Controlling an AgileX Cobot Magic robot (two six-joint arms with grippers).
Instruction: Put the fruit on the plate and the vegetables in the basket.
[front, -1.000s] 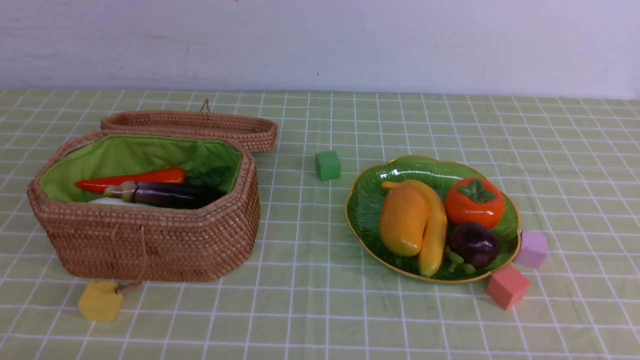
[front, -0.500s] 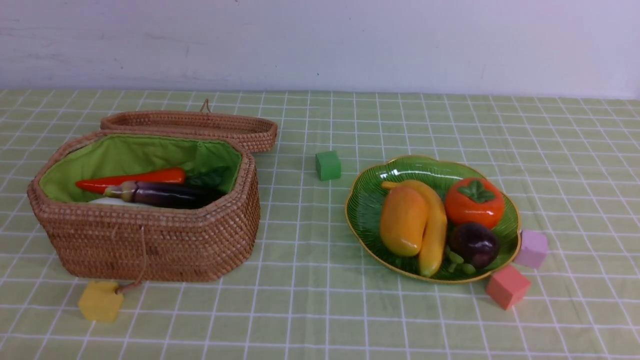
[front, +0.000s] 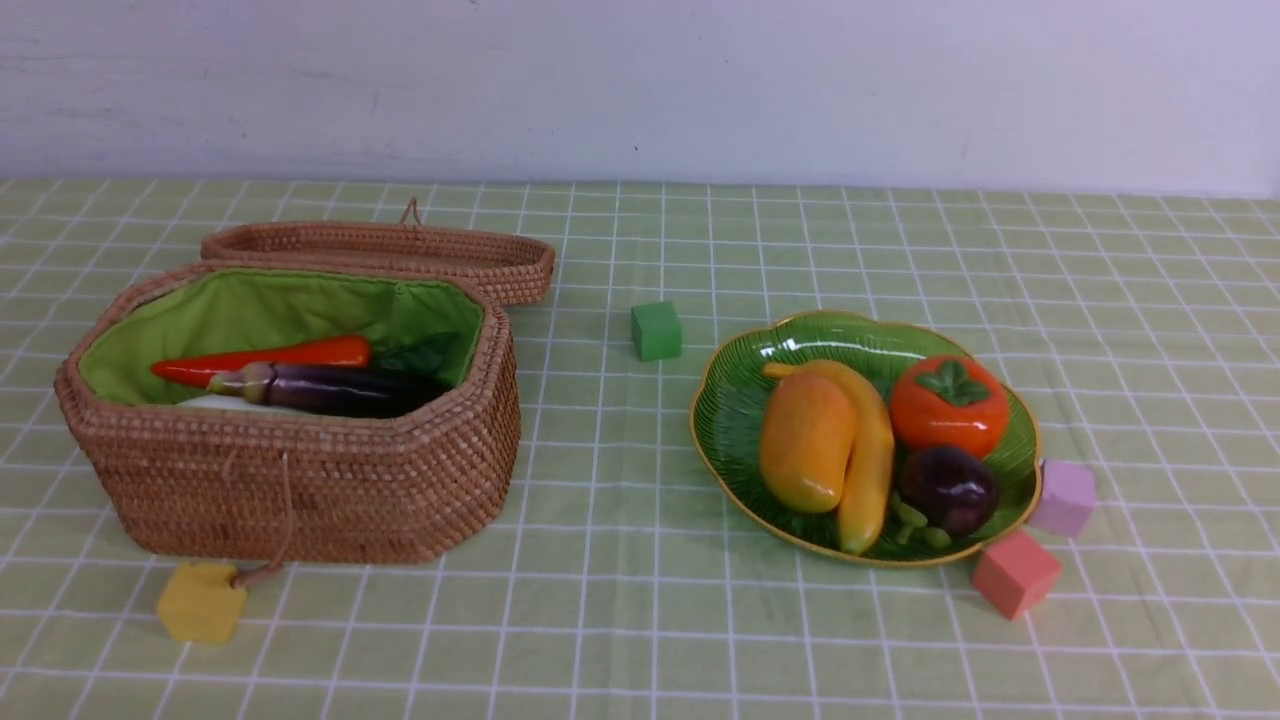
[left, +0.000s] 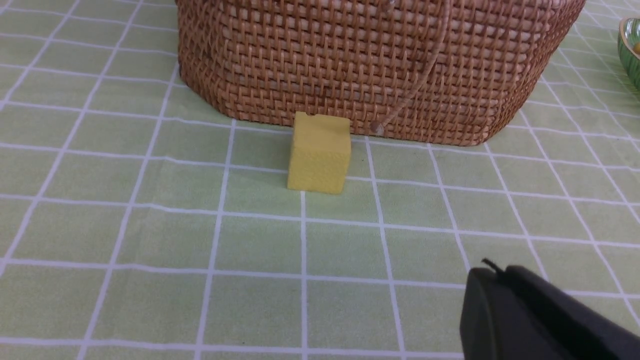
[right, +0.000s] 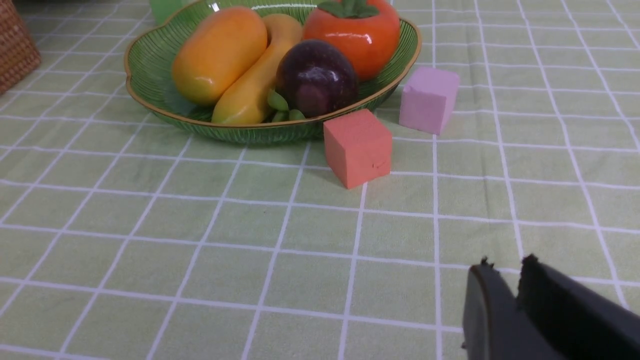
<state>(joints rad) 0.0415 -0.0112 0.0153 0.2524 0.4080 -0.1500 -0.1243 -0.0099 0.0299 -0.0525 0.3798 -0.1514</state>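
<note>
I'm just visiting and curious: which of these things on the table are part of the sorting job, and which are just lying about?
Part of the job:
- plate holding mango, banana, persimmon, mangosteen
- basket holding chili pepper, eggplant, and a white vegetable, mostly hidden

Just lying about:
- green cube
- yellow cube
- pink cube
- red cube

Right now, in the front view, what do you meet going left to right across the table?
yellow cube → basket → green cube → plate → mango → persimmon → purple cube
</note>
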